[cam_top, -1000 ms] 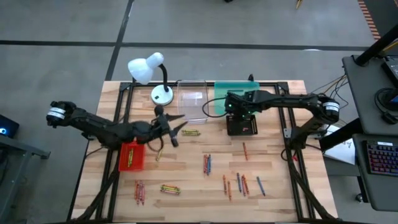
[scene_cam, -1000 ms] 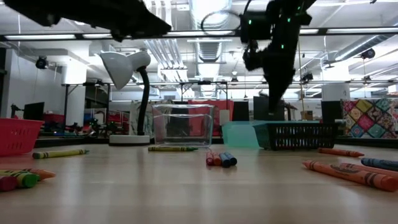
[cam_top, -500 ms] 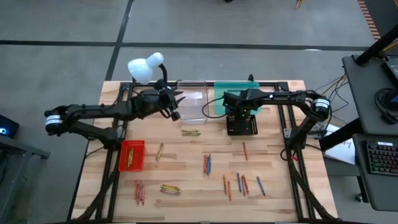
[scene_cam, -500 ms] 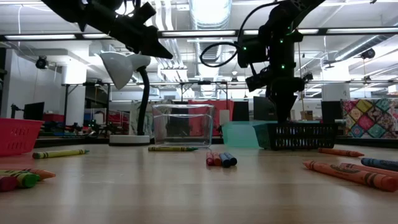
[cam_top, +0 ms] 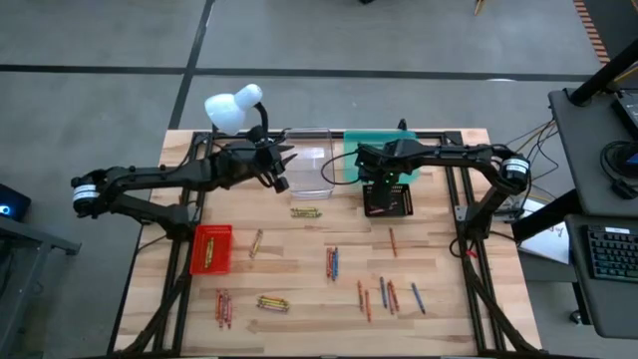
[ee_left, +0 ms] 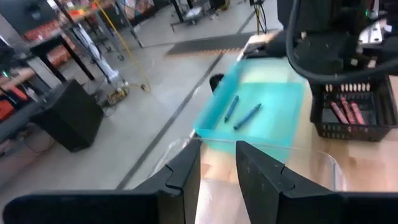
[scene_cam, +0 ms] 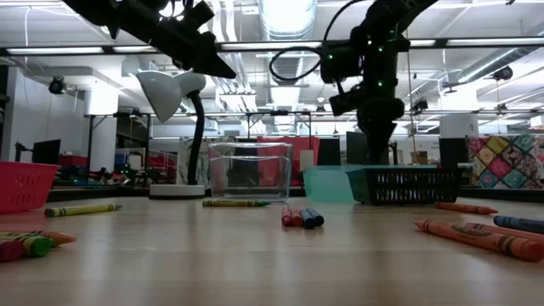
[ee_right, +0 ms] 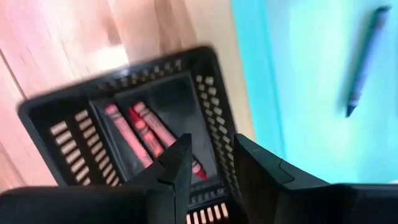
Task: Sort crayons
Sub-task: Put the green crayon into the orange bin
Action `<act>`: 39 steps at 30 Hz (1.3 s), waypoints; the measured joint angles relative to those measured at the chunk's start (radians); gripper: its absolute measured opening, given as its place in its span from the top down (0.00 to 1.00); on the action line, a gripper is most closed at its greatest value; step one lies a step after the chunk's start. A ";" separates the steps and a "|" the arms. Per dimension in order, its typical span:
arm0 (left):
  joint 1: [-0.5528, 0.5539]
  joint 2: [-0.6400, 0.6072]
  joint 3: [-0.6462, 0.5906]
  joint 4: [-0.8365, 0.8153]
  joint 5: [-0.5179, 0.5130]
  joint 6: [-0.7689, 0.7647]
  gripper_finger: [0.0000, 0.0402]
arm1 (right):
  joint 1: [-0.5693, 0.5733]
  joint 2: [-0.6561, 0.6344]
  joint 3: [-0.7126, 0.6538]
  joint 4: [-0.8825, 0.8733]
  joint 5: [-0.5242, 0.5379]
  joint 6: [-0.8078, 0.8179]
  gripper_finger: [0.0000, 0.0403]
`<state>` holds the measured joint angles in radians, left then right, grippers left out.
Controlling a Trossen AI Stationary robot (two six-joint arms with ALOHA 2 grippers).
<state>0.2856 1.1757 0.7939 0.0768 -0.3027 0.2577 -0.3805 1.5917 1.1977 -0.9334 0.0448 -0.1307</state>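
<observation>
Wooden planks make up the table under my two arms, and the containers sit along its far half. Biggest is the clear tray, in which I can make out nothing. Beside it is the teal tray, holding two blue crayons lying side by side. In front of that stands the black basket, with three red crayons in its bottom. The red basket, toward my left side, has crayons in it that I cannot count.

My right gripper hangs just above the black basket, its fingers spread with a gap between them and nothing pinched. My left gripper is raised at the clear tray's near corner, next to the white lamp; its fingers stand a little apart and I see nothing between them.

Loose crayons lie across the planks: a few yellow sticks before the clear tray, one yellow beside the red basket, a red-and-blue bunch mid-table, a small yellow bundle, a red cluster near the front edge, one red stick, and a scatter of orange, red and blue on my right side.
</observation>
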 joint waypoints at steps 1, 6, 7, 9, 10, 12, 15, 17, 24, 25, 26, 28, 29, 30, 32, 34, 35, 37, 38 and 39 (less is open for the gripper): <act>-0.003 0.000 0.014 -0.042 0.000 -0.020 0.79 | 0.000 0.000 0.011 0.000 0.000 0.000 0.74; -0.028 0.009 0.102 -0.376 0.000 -0.225 0.79 | 0.005 -0.018 0.051 -0.001 -0.034 0.013 0.76; -0.038 0.011 0.119 -0.451 0.000 -0.274 0.79 | 0.005 -0.025 0.056 -0.003 -0.050 0.018 0.77; -0.060 0.017 0.153 -0.592 0.000 -0.381 0.79 | 0.008 -0.038 0.060 -0.003 -0.079 0.026 0.78; -0.074 0.019 0.167 -0.657 0.000 -0.441 0.79 | 0.010 -0.047 0.061 -0.003 -0.089 0.026 0.78; -0.106 0.023 0.190 -0.767 0.000 -0.559 0.79 | 0.016 -0.067 0.060 0.002 -0.097 0.026 0.79; -0.167 0.030 0.198 -0.858 0.001 -0.713 0.79 | 0.026 -0.090 0.059 0.016 -0.098 0.028 0.81; -0.211 0.038 0.198 -0.884 0.008 -0.807 0.79 | 0.034 -0.103 0.058 0.040 -0.098 0.027 0.81; -0.349 0.071 0.198 -0.924 0.016 -1.025 0.79 | 0.056 -0.137 0.058 0.144 -0.100 0.002 0.83; -0.363 0.077 0.198 -0.924 0.016 -1.060 0.79 | 0.057 -0.143 0.058 0.158 -0.100 0.002 0.83; -0.378 0.084 0.198 -0.924 0.017 -1.095 0.79 | 0.059 -0.147 0.058 0.168 -0.100 0.002 0.83; -0.408 0.103 0.198 -0.925 0.017 -1.160 0.79 | 0.067 -0.151 0.058 0.183 -0.100 0.002 0.83; -0.424 0.116 0.198 -0.927 0.020 -1.185 0.79 | 0.071 -0.151 0.058 0.193 -0.100 0.001 0.83; -0.441 0.130 0.198 -0.928 0.028 -1.208 0.79 | 0.077 -0.151 0.058 0.201 -0.100 0.001 0.83; -0.478 0.166 0.198 -0.936 0.034 -1.259 0.78 | 0.090 -0.151 0.055 0.224 -0.101 0.000 0.83; -0.507 0.204 0.198 -0.941 0.044 -1.302 0.76 | 0.107 -0.151 0.050 0.244 -0.101 0.000 0.83; -0.519 0.222 0.198 -0.945 0.053 -1.317 0.74 | 0.115 -0.151 0.047 0.251 -0.101 -0.001 0.83; -0.537 0.261 0.198 -0.955 0.061 -1.338 0.72 | 0.132 -0.151 0.044 0.269 -0.101 -0.001 0.83; -0.542 0.279 0.198 -0.958 0.061 -1.343 0.70 | 0.140 -0.151 0.044 0.277 -0.101 -0.001 0.83; -0.547 0.297 0.198 -0.957 0.061 -1.344 0.68 | 0.147 -0.151 0.043 0.283 -0.101 0.000 0.83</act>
<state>-0.2614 1.4726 0.9924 -0.8804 -0.2413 -1.0866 -0.2335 1.4406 1.2408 -0.6503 -0.0563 -0.1310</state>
